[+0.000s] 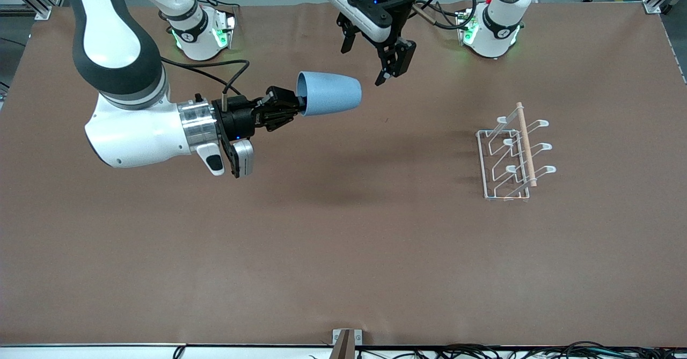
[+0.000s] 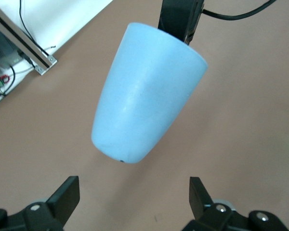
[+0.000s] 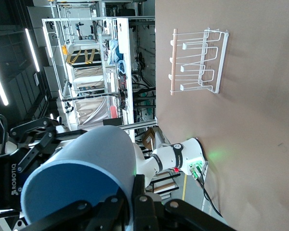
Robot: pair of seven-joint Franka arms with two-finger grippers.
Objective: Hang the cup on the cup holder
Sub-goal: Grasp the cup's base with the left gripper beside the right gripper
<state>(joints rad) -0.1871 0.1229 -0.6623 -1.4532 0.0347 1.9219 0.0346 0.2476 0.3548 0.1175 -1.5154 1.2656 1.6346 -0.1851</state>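
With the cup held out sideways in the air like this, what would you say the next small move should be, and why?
Probably bring the left gripper in to close around the cup's rounded base. The right gripper holds the cup by its rim, lying sideways, base toward the left gripper, whose jaws are open just beside it. The cup holder stands toward the left arm's end of the table, so a handover looks sensible.

The cup hangs over the table mid-span; the cup holder stands toward the left arm's end.
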